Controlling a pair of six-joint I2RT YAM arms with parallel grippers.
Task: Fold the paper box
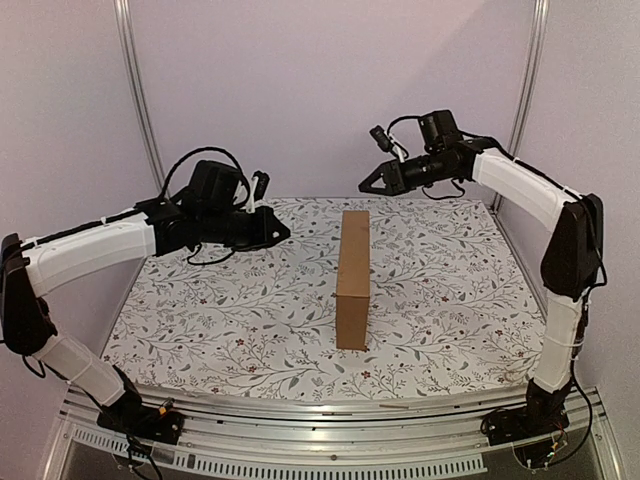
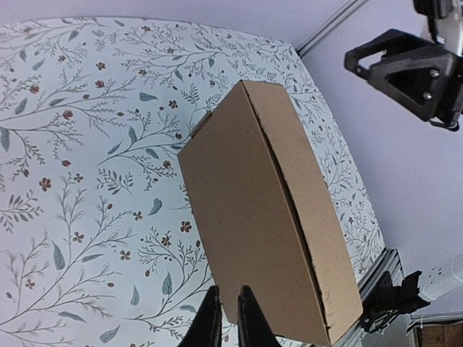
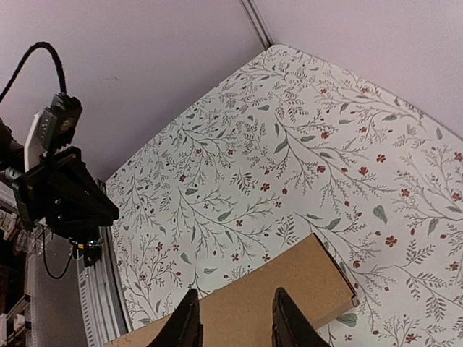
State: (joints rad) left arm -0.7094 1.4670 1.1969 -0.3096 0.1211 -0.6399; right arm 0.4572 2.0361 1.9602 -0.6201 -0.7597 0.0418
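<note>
**Status**
- Paper box (image 1: 352, 280): closed up, standing on long narrow side at mid table (image 1: 200, 310), running front to back. Not touched by either arm. Dark seam line visible along top in left wrist view.
- Left gripper (image 1: 280, 232): raised, left of box, well apart from it. Fingers almost together, thin slit only, nothing clamped.
- Right gripper (image 1: 368, 182): raised near far end of box, no contact. Fingers apart, nothing between.

**Hazards (est.)**
- Tall narrow stance = tip risk. Sideways nudge from either arm likely to topple box.
- Seam not fully flush. If tabs unseated, flap may spring open w/o hold.
- Off-centre downward press may skid box on patterned surface or crush wall.
- Grippers face each other across box. Simultaneous inward moves risk collision.
</note>
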